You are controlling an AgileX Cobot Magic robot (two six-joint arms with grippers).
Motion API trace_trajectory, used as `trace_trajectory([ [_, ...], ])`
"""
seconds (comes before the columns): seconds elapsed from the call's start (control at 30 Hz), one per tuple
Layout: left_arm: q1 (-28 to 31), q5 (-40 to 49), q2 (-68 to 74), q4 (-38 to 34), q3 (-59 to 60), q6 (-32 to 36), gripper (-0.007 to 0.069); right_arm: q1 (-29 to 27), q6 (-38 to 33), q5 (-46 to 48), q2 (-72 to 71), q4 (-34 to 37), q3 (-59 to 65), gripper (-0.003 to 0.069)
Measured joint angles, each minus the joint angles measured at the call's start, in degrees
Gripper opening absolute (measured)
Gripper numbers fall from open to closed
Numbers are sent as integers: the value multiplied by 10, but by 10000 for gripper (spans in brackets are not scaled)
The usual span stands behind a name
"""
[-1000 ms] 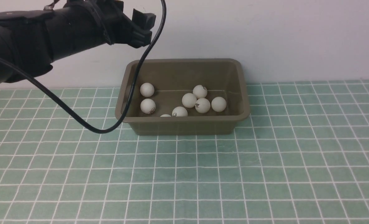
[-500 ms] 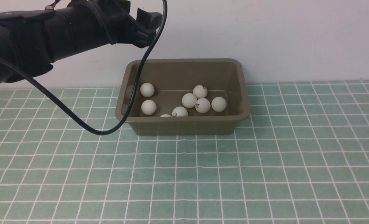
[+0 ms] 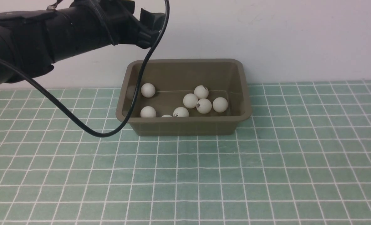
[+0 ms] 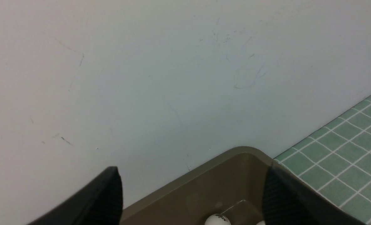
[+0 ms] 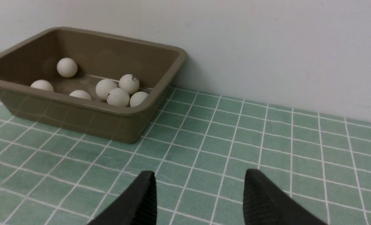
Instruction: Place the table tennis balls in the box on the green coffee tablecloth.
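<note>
While the black left arm is reaching in from the left side, high above the cloth, its left gripper is hanging over the near-left corner of the olive-brown rectangular plastic tub, fingers spread wide and holding nothing. It is sitting a touch further to the right than a second ago. A loose black cable is drooping from the arm across the tub's left rim.

Inside the tub, which is sitting against the wall on the pale teal-green cloth with its white grid lines, all eight small matte white table tennis balls are lying on the floor. One ball near the left wall is settling closer to the front wall than before; the others are keeping their places. No ball is showing on the cloth.

Far right, the right gripper is just edging into sight high over the cloth, well apart from the tub, fingers parted and empty. To my eye the job is looking finished.
</note>
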Motion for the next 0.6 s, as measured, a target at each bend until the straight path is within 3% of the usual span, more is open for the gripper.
trace_trajectory([
  [0.6, 0, 21, 0, 0, 0, 0, 542, 0, 0, 83, -31, 2, 16, 318],
])
